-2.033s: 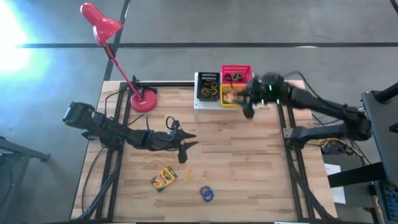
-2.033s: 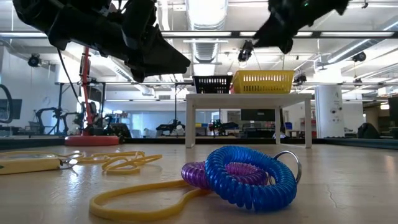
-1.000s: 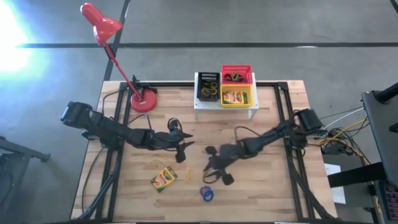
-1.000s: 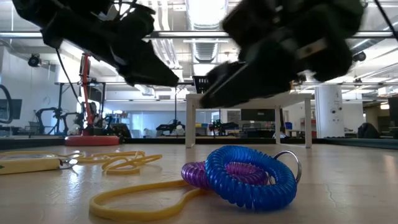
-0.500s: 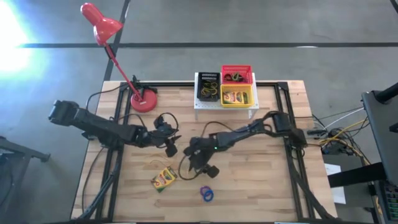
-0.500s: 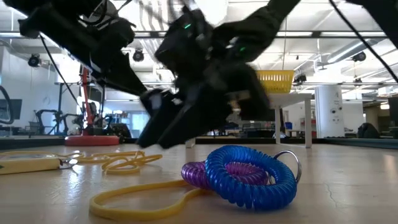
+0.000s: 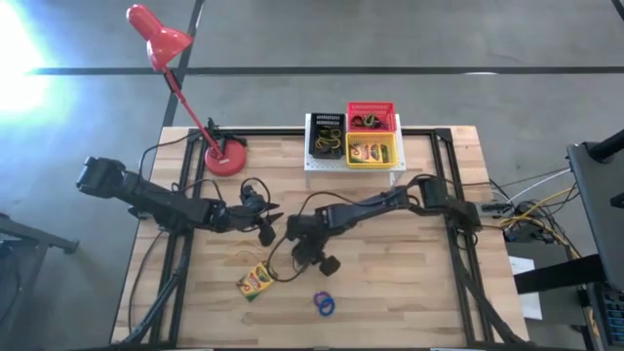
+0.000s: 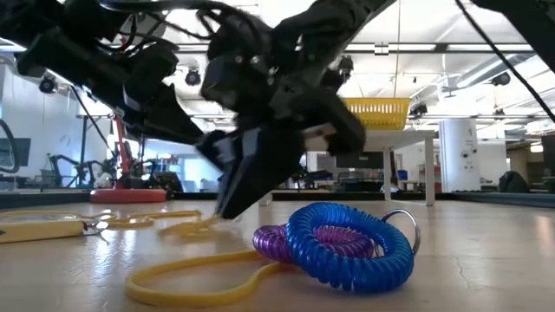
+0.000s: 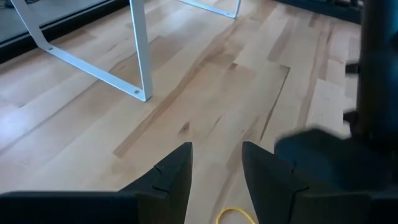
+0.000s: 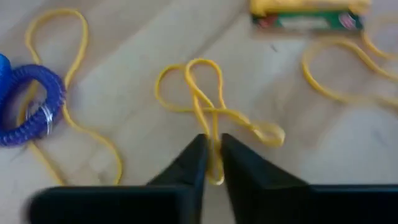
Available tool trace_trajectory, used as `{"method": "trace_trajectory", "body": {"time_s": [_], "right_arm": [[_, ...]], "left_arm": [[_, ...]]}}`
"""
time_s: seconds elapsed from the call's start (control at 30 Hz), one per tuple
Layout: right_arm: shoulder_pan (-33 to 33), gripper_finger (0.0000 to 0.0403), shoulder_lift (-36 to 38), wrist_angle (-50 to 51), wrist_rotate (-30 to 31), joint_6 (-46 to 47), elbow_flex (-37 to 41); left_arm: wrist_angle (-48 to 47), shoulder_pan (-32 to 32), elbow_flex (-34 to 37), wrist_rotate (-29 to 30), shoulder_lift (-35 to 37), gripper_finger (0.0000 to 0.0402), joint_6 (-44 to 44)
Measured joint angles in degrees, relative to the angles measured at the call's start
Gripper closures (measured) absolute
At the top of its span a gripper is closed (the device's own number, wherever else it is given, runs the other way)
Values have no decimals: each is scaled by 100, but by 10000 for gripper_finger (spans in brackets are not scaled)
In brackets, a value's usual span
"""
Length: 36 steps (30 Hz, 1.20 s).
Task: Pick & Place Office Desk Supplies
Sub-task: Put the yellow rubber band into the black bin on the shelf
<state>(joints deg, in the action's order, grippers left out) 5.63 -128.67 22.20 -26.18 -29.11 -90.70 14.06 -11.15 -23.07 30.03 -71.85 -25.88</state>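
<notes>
A twisted yellow rubber band [image 10: 208, 118] lies on the wooden table [image 7: 409, 292], and the right gripper [image 10: 211, 155] is down on it, its two dark fingers nearly pressed together with the band's strand pinched between their tips; a crayon box [image 7: 256, 281] lies flat just beyond, with another loose band [image 10: 339, 78] beside it; the blue ring [image 8: 347, 247] and purple ring [image 8: 273, 243] rest touching each other nearer the table's front edge; the left gripper [image 9: 214, 168] hovers just beside the right one, fingers spread and empty; behind stand the white stand [image 7: 351, 161] carrying small baskets [image 7: 371, 117] and the red lamp [image 7: 161, 44].
</notes>
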Motion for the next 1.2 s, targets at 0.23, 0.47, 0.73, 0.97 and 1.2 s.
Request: {"method": "trace_trajectory", "body": {"time_s": [0.23, 0.47, 0.73, 0.97, 1.2], "right_arm": [[127, 392, 1083, -392, 387, 992, 1510], [351, 394, 2655, -2968, 2115, 2868, 3896], [752, 394, 3493, -6590, 4296, 3592, 5486], [718, 394, 3498, -8159, 4474, 3115, 5714], [710, 394, 3490, -8086, 4477, 3062, 5491]], "left_arm": [[236, -23, -59, -200, 0, 257, -15], [1259, -118, -59, -272, -4, 257, 626], [2610, -145, -61, -714, -4, 257, 1869], [2884, -113, -63, -812, -6, 256, 2143], [3991, -49, -223, -1424, -838, 248, 2159]]}}
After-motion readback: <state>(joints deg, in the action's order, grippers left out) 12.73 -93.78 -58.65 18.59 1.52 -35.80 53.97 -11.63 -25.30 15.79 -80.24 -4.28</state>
